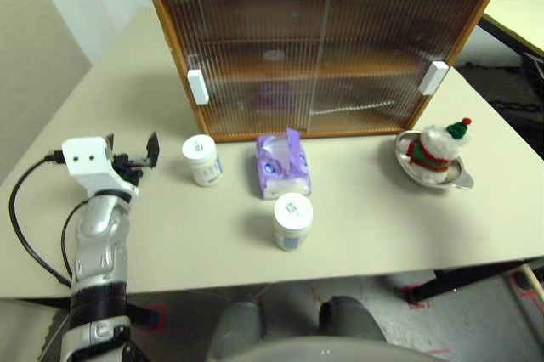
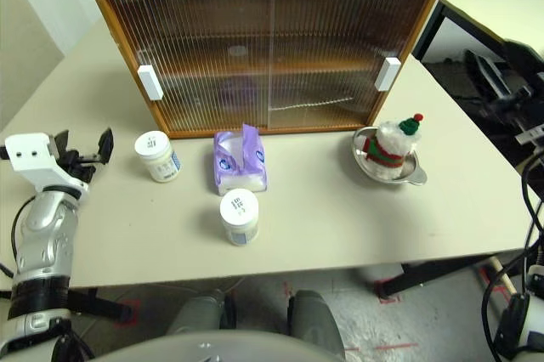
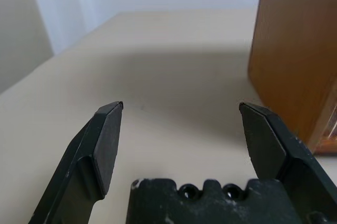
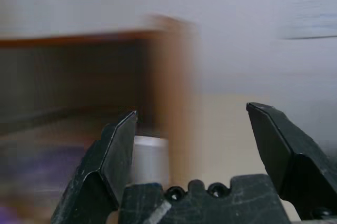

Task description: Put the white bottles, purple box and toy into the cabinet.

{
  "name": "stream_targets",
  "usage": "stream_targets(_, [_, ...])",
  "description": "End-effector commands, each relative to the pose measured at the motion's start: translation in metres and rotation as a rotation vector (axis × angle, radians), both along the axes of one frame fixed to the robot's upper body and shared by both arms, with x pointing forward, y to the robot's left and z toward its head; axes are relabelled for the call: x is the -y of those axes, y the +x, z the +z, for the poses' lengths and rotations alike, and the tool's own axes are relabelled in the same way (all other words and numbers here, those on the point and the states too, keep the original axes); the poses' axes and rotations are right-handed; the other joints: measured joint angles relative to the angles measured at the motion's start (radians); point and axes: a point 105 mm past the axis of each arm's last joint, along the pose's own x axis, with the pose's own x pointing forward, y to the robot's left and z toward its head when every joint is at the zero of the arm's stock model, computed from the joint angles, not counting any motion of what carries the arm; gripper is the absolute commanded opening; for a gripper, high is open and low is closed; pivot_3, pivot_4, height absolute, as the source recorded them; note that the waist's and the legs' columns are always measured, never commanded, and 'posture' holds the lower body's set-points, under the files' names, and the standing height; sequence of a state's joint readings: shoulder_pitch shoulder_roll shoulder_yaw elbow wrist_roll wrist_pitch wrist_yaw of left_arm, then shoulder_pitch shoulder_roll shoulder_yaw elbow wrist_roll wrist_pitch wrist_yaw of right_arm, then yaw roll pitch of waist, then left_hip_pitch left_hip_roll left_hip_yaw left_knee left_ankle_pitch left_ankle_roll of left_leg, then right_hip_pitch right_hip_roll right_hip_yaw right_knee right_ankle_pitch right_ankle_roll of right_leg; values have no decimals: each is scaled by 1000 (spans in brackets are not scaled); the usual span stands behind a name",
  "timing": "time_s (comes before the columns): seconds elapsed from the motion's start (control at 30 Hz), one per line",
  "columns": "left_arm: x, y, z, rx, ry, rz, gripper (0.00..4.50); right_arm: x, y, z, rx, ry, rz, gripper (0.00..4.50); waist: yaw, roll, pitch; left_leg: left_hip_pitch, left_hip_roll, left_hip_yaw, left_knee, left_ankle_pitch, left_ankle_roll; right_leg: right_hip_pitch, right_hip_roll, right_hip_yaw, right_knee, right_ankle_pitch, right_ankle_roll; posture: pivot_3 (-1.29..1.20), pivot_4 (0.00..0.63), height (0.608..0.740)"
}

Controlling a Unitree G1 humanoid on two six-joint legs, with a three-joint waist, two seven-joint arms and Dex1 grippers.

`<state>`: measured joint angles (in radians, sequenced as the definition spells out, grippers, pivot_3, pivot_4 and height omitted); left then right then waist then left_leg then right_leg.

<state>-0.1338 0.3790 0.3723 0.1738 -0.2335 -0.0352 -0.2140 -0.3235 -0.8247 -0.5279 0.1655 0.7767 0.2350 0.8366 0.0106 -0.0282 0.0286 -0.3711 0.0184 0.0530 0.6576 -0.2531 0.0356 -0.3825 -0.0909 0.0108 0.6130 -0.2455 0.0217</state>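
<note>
Metal dish (image 1: 455, 177) holds the toy (image 1: 436, 146); cabinet (image 1: 323, 43) doors shut.

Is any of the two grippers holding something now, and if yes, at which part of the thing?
Nothing is held. The left gripper and the right gripper are both open with nothing between the fingers.

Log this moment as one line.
doors: shut | bottles, box: on table | toy: in dish | left tool: open, empty | right tool: open, empty
</note>
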Motion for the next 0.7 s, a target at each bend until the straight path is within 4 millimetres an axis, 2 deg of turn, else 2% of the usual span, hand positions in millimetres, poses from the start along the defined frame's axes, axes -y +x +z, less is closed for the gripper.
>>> stream_targets(0.03, [-5,-1,-2,-24,5,5,4490,-64,-10,8,-70,-64,335,4500,-2,0,0,0,0,0,0,0,0,-1,0,0,1,0,0,3,0,740])
stream_targets(0.2, [-7,-2,3,-11,6,14,4490,-108,-25,1,-185,-122,598,4500,10,-1,0,-2,0,0,3,0,-1,-4,0,-1,4,0,-1,28,0,740])
stream_targets(0.4, [-9,-10,7,-5,5,16,4490,-140,-39,-13,-259,-178,802,4500,24,-3,1,-6,-1,0,5,-1,-1,-7,-9,-2,4,0,-1,72,0,740])
stream_targets(0.57, [-7,-21,1,-46,-29,-74,4490,-155,-41,-19,-268,-194,873,4500,38,-3,1,-6,-1,0,4,-1,-2,-8,-10,-2,5,0,-1,105,0,740])
stream_targets(0.7, [-14,-23,10,-30,-46,-104,4490,-160,-37,-21,-265,-183,884,4500,57,-5,2,-7,-1,0,4,-1,-2,-9,-10,-3,5,-1,-2,120,0,740])
